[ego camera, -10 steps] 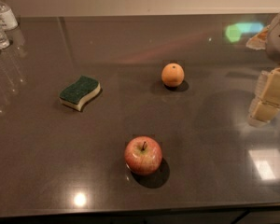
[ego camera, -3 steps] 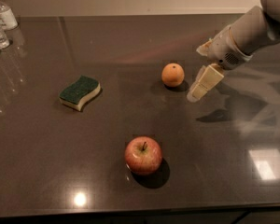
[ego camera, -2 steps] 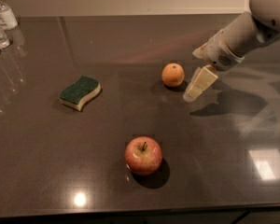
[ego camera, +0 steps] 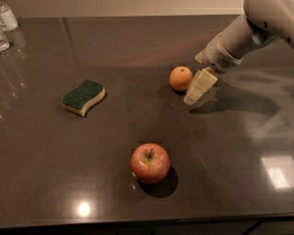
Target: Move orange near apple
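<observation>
orange [ego camera: 180,78] on table [ego camera: 235,146], well apart from apple [ego camera: 150,162] | tool [ego camera: 198,87] just right of orange, apart or together: cannot tell | risk: a sideways nudge could roll the orange away

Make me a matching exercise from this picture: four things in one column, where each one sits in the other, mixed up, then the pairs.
Things
1. orange
2. apple
3. sponge
4. gripper

Places
A. alone near the front edge of the counter
B. left side of the picture, green face up
C. close beside the orange on its right, low over the counter
D. mid-counter, farther back than the apple

Pairs: 1-D, 2-A, 3-B, 4-C
</observation>
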